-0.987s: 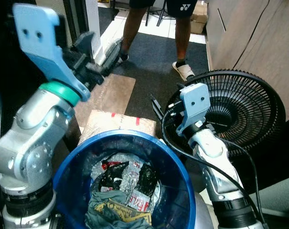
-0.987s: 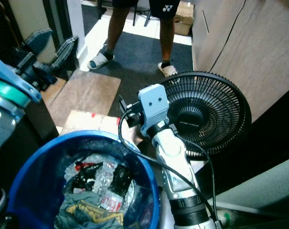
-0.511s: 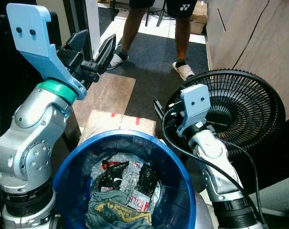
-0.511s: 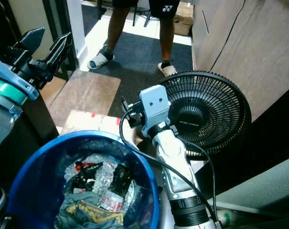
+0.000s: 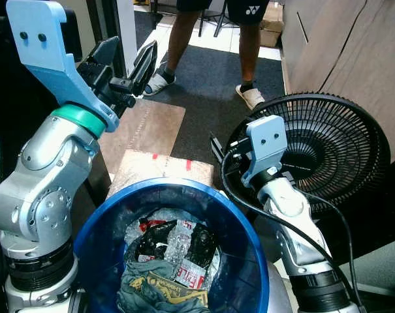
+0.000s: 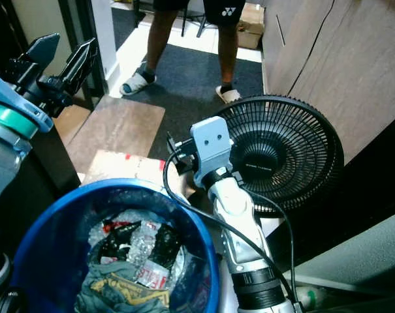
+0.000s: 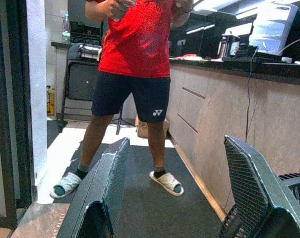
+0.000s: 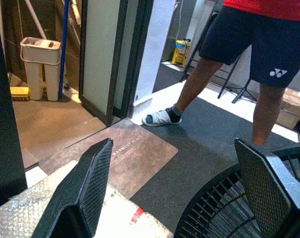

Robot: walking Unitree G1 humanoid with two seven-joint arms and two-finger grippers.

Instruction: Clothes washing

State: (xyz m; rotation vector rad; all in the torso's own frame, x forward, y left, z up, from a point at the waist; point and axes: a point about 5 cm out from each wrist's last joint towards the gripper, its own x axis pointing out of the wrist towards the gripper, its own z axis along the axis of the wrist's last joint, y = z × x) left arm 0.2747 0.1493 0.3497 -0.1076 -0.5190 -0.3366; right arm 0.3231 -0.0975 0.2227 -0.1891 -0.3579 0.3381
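Doorway mat (image 5: 148,127) ahead, blue basket (image 5: 243,228) of clothes (image 5: 159,287) just below both arms, left gripper (image 5: 126,65) raised above its rim, right gripper (image 5: 217,149) beside the fan (image 5: 334,153), both jaws apart and empty; both arms still, next needs a grasp on the basket.
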